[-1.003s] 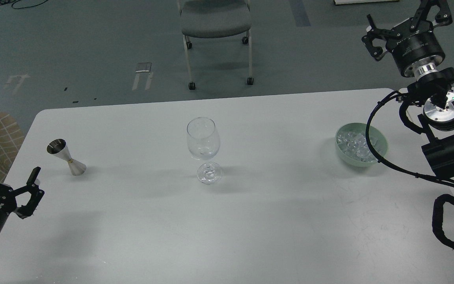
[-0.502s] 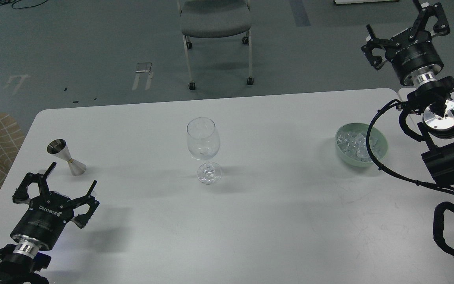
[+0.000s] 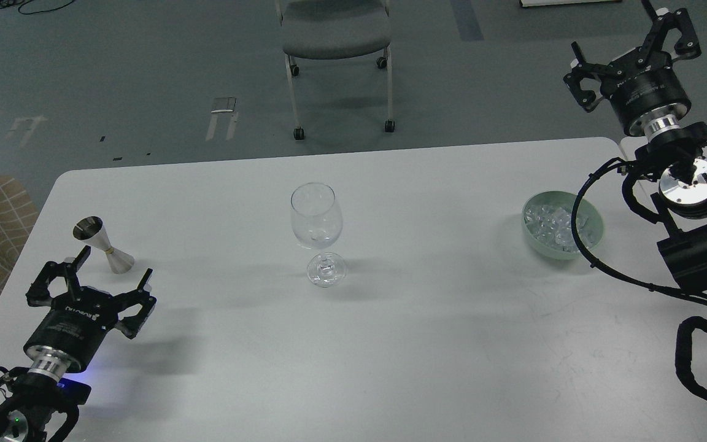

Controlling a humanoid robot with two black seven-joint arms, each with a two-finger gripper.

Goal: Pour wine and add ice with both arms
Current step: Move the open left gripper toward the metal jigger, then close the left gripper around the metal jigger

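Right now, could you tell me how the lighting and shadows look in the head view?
Head view: even overhead light, sharp focus; soft shadows beside the wine glass and jigger, a broader one under the left gripper; faint sheen on the table.

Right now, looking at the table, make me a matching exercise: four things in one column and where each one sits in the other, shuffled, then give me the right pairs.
Things:
1. jigger
2. wine glass
3. green bowl of ice
4. left gripper

Places:
A. right side of the table, near the right arm
B. middle of the table
C. near left, fingers spread, just in front of the jigger
D. left side of the table, standing upright

Pairs: 1-D, 2-B, 3-A, 4-C
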